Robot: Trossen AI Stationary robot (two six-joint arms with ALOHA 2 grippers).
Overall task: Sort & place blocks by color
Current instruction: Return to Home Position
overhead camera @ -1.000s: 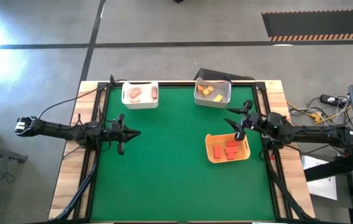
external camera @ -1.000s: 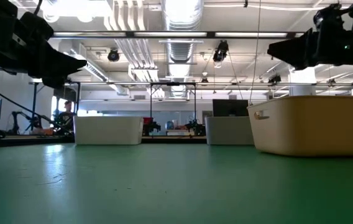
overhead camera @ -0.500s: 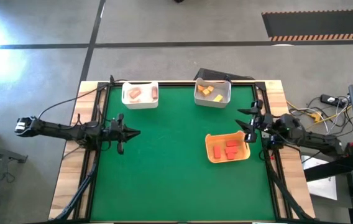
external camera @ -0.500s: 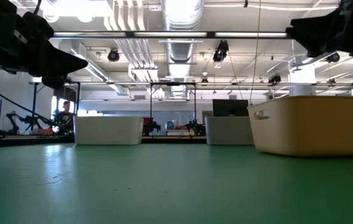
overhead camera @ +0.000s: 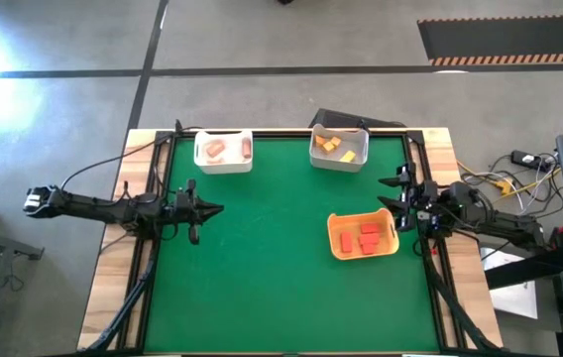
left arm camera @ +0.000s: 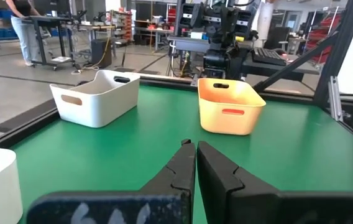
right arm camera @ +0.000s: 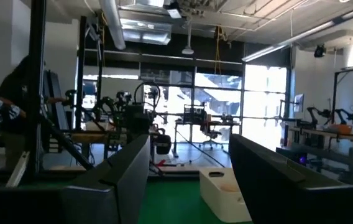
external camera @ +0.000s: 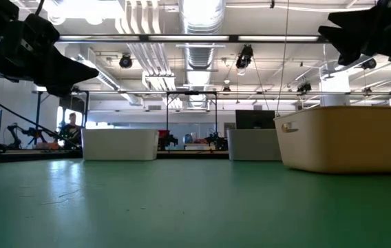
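Right tool (overhead camera: 393, 194) farther back, beside orange bin (overhead camera: 332, 238)

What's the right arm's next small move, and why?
Probably just shut the right gripper, which hangs open and empty at the right edge of the green mat, beside the orange bin. That would match the left gripper, parked shut at the left side. Every block in view, such as the red blocks, lies in a bin; none shows on the mat.
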